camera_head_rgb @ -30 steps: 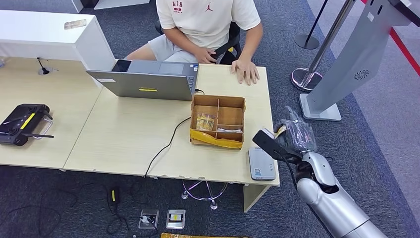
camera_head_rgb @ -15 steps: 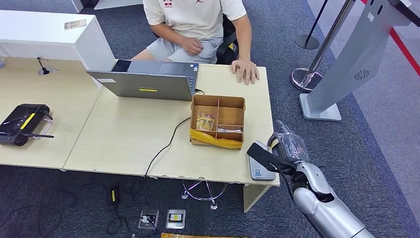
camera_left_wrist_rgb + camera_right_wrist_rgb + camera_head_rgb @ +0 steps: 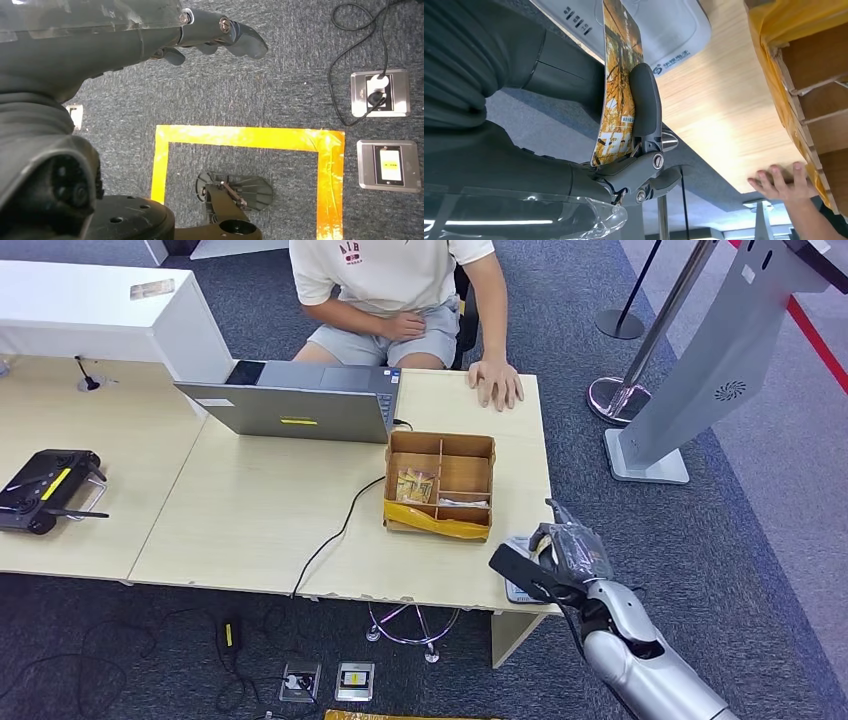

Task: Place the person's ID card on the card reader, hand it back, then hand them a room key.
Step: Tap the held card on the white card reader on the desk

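Since a second ago, the right hand has drawn back toward the robot along the table's near right corner, now over the grey card reader. Going left to right: a black controller, a grey laptop, a compartmented cardboard box, then the reader. The right hand pinches an orange patterned card upright between thumb and fingers, just above the reader. A person's hand rests flat on the table's far edge. The left hand hangs over carpet, fingers loosely apart, holding nothing.
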